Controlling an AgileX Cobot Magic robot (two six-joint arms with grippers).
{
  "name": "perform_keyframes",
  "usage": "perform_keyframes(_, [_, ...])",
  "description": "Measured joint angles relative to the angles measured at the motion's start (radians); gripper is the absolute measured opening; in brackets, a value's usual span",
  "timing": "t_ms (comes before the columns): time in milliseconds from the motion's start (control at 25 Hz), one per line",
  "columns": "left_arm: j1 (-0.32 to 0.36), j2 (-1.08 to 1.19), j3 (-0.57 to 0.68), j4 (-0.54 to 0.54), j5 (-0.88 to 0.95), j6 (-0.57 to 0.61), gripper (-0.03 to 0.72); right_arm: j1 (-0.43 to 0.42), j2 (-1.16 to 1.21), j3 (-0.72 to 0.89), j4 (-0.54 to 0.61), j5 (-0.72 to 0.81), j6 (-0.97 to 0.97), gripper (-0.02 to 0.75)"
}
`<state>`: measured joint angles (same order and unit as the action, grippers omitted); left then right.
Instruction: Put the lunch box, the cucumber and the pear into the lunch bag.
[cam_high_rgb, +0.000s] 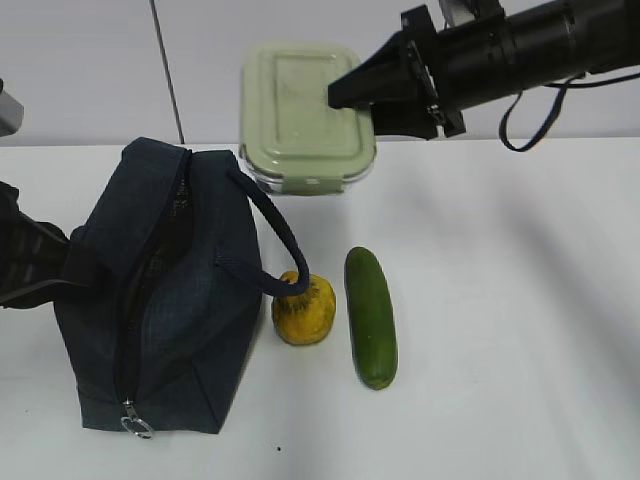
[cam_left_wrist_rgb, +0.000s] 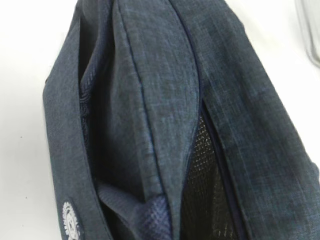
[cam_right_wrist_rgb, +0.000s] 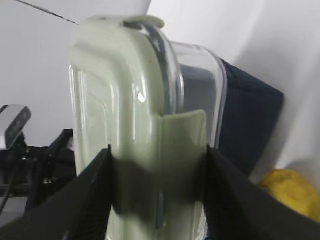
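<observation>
While the bag (cam_high_rgb: 160, 290) lies on the desk (cam_high_rgb: 520, 300) at the left with its zipper run open along its length, the left fingers are in sight at the left edge of the high view; they are shut, pinching the bag's left side, though the hold itself is hidden in the left wrist view. Next in size, the box (cam_high_rgb: 305, 115) hangs tilted above the desk's far edge, clamped across one short end by the right fingers (cam_right_wrist_rgb: 157, 192), lid and base between them. From there the bag's opening lies down and to the left, its long axis running near to far, so the box probably has to turn lengthwise to slip in. The cucumber (cam_high_rgb: 371, 316) lies right of the bag, parallel to it. The pear (cam_high_rgb: 304, 309) sits between them, under a strap loop.
</observation>
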<state>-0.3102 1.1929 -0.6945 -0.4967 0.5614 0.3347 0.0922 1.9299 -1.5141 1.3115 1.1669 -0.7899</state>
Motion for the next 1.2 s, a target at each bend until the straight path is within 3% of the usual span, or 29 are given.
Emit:
perform_keyframes(240, [0.000, 0.000, 0.000, 0.000, -0.015, 0.000, -0.018, 0.108, 0.000, -0.070, 0.106, 0.002, 0.015, 0.395])
perform_keyframes(440, [0.000, 0.000, 0.000, 0.000, -0.028, 0.000, -0.018, 0.182, 0.000, -0.070, 0.114, 0.008, 0.015, 0.395])
perform_keyframes(800, [0.000, 0.000, 0.000, -0.020, -0.053, 0.000, -0.019, 0.242, 0.108, -0.070, 0.192, -0.036, 0.006, 0.395])
perform_keyframes(1000, [0.000, 0.000, 0.000, -0.024, -0.056, 0.000, -0.019, 0.242, 0.142, -0.070, 0.170, -0.082, 0.002, 0.395])
perform_keyframes(1200, [0.000, 0.000, 0.000, -0.030, -0.058, 0.000, -0.019, 0.242, 0.149, -0.072, 0.015, -0.083, 0.034, 0.395])
